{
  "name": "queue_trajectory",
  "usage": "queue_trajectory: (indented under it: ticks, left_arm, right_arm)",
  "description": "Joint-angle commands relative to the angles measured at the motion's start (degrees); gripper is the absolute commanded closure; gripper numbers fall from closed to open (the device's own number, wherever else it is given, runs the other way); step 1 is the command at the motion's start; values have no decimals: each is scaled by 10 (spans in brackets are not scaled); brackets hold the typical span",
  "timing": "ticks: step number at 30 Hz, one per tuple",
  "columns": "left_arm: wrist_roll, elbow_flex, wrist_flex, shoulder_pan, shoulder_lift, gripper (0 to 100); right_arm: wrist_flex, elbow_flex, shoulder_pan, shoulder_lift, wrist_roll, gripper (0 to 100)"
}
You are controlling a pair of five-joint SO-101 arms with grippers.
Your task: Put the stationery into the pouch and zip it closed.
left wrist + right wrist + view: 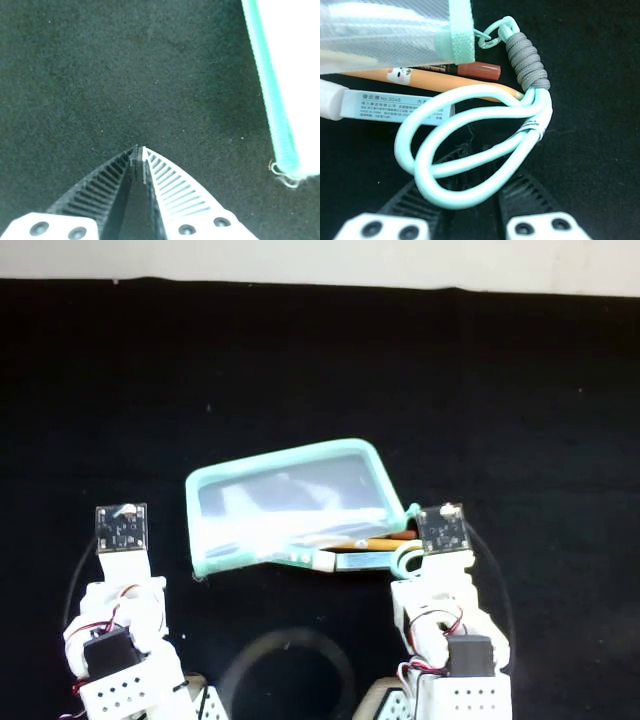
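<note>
Left gripper [137, 150]: we find its fingers [165, 175] pressed together over bare black table [300, 360], just left of the pouch [285, 502]. Right gripper [475, 150]: we find it open and empty, with the cord loop [470, 92] lying just in front of it. The pouch lies between the arms, with stationery [445, 80] lying at its near-right corner.

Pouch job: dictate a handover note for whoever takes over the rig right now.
Left gripper: shut, empty, over the black cloth beside the mint-edged translucent pouch.
Right gripper: open, holding nothing, with the pouch's mint cord loop lying just in front of it.
Things: the orange pencil, brown pen and white labelled stick lie outside the pouch on the right arm's side.
Done: none of those three is in yet.
Left: put them in, then zip the pouch closed.
</note>
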Motion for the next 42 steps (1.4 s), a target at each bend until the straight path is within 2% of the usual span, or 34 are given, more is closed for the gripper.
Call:
queue_trajectory:
  ticks: [1,22,26,29,32,36,39,42]
  left_arm:
    - [3,10,4,10,-3,992]
    - [1,10,1,11,-3,990]
    - [0,7,-74,7,-3,990]
    - [3,-22,-129,1,-3,990]
    - [2,-95,-133,-19,-3,989]
    - [2,-237,-72,-20,-2,989]
    - [4,-346,4,8,-2,989]
    - [4,-447,55,40,0,989]
  right_arm:
    - [0,73,-2,0,7,939]
    - [0,73,-5,0,8,939]
    - [-49,73,-32,0,8,939]
    - [-121,61,2,0,18,939]
    - [-146,-3,61,1,66,939]
    - [-78,-164,111,7,90,939]
    - [28,-305,105,7,88,932]
    - [125,-431,80,11,86,862]
